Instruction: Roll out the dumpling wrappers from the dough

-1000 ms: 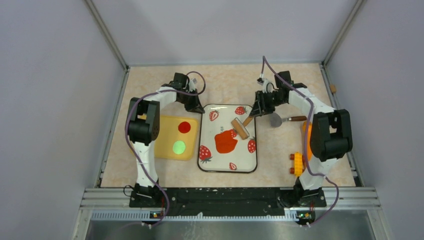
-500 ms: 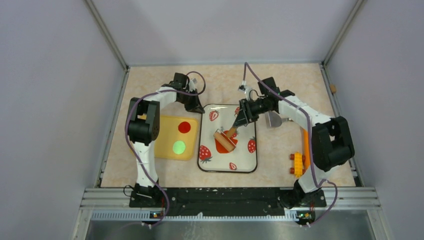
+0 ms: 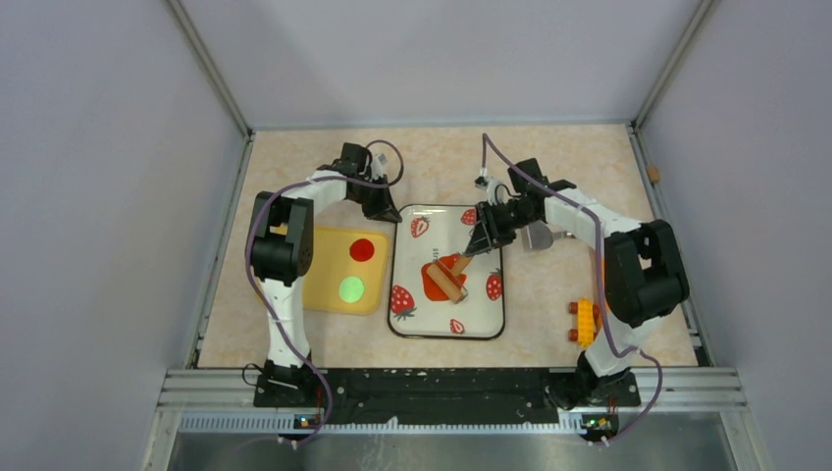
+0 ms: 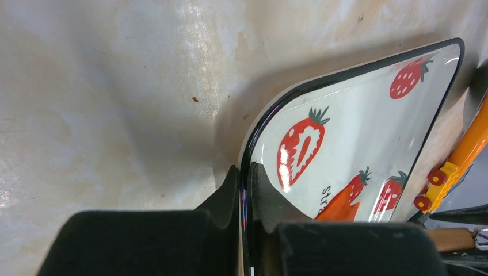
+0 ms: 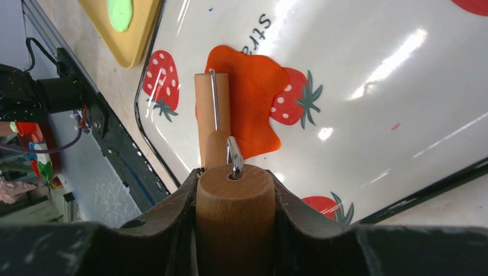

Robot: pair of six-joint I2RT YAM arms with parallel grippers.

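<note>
The dough (image 3: 436, 282) is a flattened irregular orange-red blob on the strawberry-print tray (image 3: 432, 319). It also shows in the right wrist view (image 5: 253, 86). My right gripper (image 3: 478, 240) is shut on the handle of a wooden roller (image 5: 233, 213), and the roller's barrel (image 5: 212, 109) lies on the dough's edge. My left gripper (image 4: 246, 172) is shut on the tray's rim at its far left corner (image 3: 390, 211). Two dumpling wrappers, one red (image 3: 362, 249) and one green (image 3: 351, 288), lie on a yellow board (image 3: 329, 299).
A metal spatula with a wooden handle (image 3: 540, 235) lies right of the tray, partly under the right arm. A yellow and orange toy block (image 3: 586, 321) sits near the right arm's base. A small wooden piece (image 3: 652, 174) lies at the far right edge.
My right gripper has carried the roller from the tray's right side leftward and nearer, onto the dough. The left gripper has stayed on the tray rim.
</note>
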